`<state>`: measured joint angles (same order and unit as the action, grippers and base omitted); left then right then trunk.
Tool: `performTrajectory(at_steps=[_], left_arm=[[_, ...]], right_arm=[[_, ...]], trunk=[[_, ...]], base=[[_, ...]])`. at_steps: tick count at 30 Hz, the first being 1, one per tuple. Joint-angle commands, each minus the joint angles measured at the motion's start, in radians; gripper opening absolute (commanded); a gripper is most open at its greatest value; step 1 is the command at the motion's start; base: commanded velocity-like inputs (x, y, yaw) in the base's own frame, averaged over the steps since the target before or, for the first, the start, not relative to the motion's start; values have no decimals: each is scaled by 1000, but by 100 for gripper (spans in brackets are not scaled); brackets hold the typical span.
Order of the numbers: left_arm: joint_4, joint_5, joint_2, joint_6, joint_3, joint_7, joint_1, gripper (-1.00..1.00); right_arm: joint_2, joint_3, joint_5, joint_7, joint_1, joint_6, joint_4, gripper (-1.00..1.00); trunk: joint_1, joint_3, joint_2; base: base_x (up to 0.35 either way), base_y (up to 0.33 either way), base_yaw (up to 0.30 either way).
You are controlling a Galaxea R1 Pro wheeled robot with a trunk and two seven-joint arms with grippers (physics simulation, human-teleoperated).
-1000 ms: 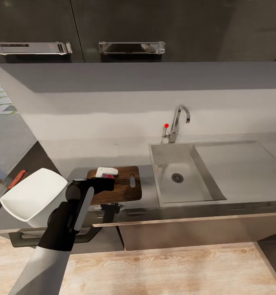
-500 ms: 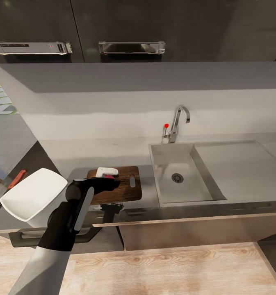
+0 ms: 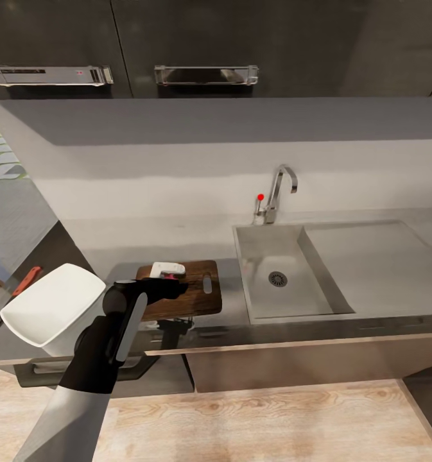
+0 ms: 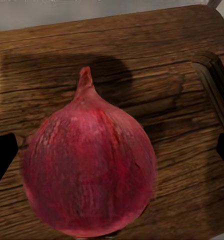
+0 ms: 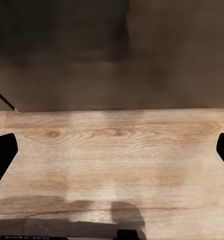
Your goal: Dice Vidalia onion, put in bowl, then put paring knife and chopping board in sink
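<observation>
Onion (image 4: pixel 89 165) first: your left wrist camera looks straight onto a deep red, papery bulb with fine lengthwise streaks and a short pointed stalk, sitting on the chopping board (image 4: pixel 142 50). The board is dark brown wood with strong grain, a rounded corner and a handle slot (image 4: pixel 214 95) cut at the bulb's 2 o'clock. Your left gripper (image 4: pixel 112 155) is spread wide, one black fingertip (image 4: pixel 2 157) at 9 o'clock and the other at 3 o'clock of the onion, neither touching it.

From your head camera, the board (image 3: pixel 193 292) lies on the glossy grey countertop (image 3: pixel 145 237), just beside the steel sink (image 3: pixel 286 308), at the sink's 9 o'clock, with a narrow strip of counter between them. The basin is rectangular with sloped walls and a dark round drain (image 3: pixel 277 278); a flat drainboard (image 3: pixel 370 256) runs further toward 3 o'clock, and the chrome tap (image 3: pixel 280 192) with its red knob stands at 12 o'clock of the basin. The white, rounded-square bowl (image 3: pixel 49 314) sits at 9 o'clock of the board, near the counter's front edge. The paring knife (image 3: pixel 26 280), red-handled, lies at 10 o'clock of the bowl.

Your right gripper (image 5: pixel 112 155) hangs open over pale wood-grain floor (image 5: pixel 112 150), with dark cabinet fronts (image 5: pixel 112 50) beyond.
</observation>
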<state>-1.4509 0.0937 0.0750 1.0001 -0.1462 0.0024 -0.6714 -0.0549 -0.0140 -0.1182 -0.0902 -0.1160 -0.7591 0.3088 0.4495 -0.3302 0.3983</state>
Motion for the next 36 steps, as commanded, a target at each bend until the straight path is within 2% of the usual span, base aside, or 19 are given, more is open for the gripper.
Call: performTrajectory(at_steps=[1,21,36], left_arm=[[-1,6,0,5,1,2,-1,100],[-94,1,-1,5,3,2,-1,100],[-93,1,-1,5,2,2,-1,100]], right_arm=[[0,-1,-11,-9,-1,-2,0,100],[0,-1,-11,-6,-1,-2,0,100],[0,-1,-11,-6,-1,-2,0,100]], trunk=[[1,-1,2],[1,29,2],[1,53,2]], base=[[0,0,0],[-11,0,0],[-289,0,0]])
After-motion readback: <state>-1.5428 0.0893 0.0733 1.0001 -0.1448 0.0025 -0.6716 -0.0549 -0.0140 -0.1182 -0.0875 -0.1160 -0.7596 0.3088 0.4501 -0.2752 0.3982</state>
